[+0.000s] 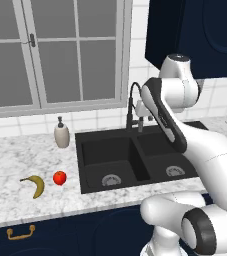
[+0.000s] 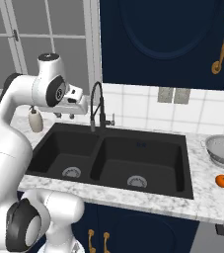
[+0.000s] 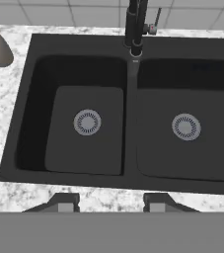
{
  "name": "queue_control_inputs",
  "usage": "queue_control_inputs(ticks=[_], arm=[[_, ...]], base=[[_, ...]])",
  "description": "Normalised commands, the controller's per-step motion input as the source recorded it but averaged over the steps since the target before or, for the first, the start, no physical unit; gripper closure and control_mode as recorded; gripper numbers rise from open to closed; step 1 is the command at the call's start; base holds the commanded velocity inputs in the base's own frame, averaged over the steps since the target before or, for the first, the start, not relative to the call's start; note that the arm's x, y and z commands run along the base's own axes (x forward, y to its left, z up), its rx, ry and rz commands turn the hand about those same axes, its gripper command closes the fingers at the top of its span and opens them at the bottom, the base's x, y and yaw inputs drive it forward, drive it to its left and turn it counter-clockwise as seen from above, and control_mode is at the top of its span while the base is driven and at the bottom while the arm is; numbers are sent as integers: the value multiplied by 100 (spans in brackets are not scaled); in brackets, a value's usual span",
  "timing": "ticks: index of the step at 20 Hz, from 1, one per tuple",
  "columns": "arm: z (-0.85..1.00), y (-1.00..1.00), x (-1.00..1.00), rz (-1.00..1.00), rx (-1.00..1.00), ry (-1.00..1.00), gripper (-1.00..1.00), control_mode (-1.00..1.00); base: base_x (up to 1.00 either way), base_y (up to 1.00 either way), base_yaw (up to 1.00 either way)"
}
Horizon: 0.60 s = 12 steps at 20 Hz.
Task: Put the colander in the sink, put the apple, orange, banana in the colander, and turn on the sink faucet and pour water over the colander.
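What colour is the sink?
Matte black, the sink has a silver drain in each basin; clearest in the hand view.

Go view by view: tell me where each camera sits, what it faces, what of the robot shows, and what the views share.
Left base view: behind the arm to its left, looking forward and down at the sink, banana and apple; the white arm rises at lower right.
Right base view: behind to its right, facing the same sink, plus colander and orange; the arm rises at lower left.
Hand view: above the sink's front edge, looking down; the gripper shows at the bottom, open.
Shared: all three show both basins and the sink faucet.
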Motion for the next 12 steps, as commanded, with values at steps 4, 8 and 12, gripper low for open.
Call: queue_control_inputs(ticks=[4,8,12], arm=[[0,0,-13,0,0,0,-100,-100],[-14,-46,-36,-3,0,-6,-100,-100],[-34,-100,-16,-2,0,-6,-100,-100]], base=[[0,0,0],[0,0,0],[0,0,0]])
